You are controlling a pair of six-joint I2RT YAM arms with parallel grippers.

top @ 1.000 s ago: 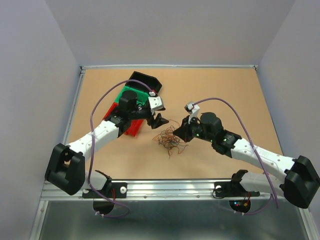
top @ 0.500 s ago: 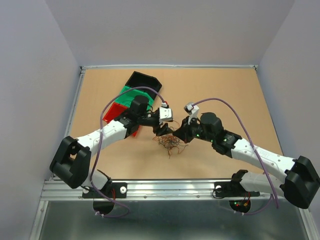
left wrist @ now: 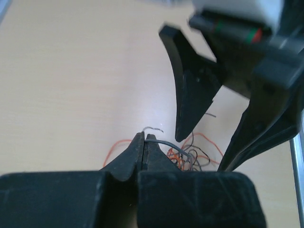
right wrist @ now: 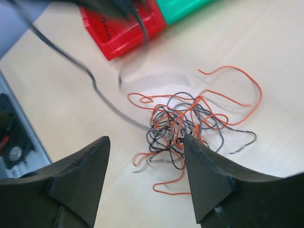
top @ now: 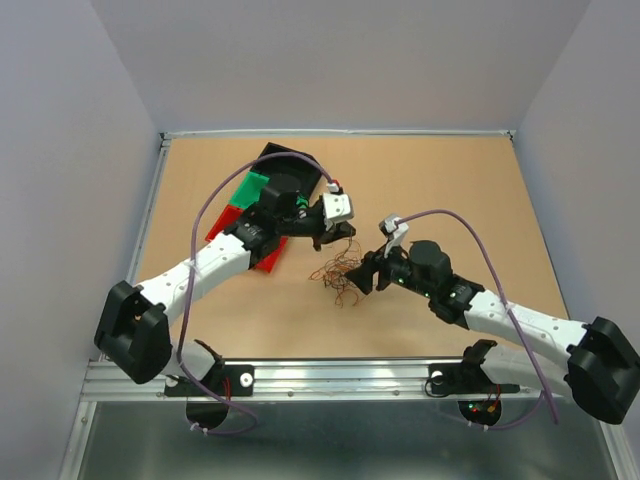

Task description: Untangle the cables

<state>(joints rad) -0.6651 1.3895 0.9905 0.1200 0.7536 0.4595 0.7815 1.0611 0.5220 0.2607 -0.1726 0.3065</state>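
The cables (top: 338, 272) lie as a small tangled bunch of orange, grey and black wires on the table between my two arms. My left gripper (top: 335, 240) hangs just behind the bunch. In the left wrist view the left gripper (left wrist: 144, 138) is shut on one grey wire (left wrist: 166, 142) that runs down into the bunch (left wrist: 192, 156). My right gripper (top: 365, 276) stands to the right of the tangle. In the right wrist view the right gripper (right wrist: 146, 138) is open above the near side of the cables (right wrist: 185, 118) with nothing between its fingers. The grey wire (right wrist: 95, 85) stretches up and to the left, out of the bunch.
A red bin (top: 268, 258), a green bin (top: 255, 187) and a black bin (top: 290, 158) sit at the back left, under and behind my left arm. The red bin (right wrist: 123, 33) and the green bin (right wrist: 185, 7) lie beyond the tangle. A metal rail (top: 340, 375) runs along the table's near edge.
My left gripper has shut on a grey wire and drawn back and up with it. My right gripper has opened, let go of the bunch and pulled back a little.
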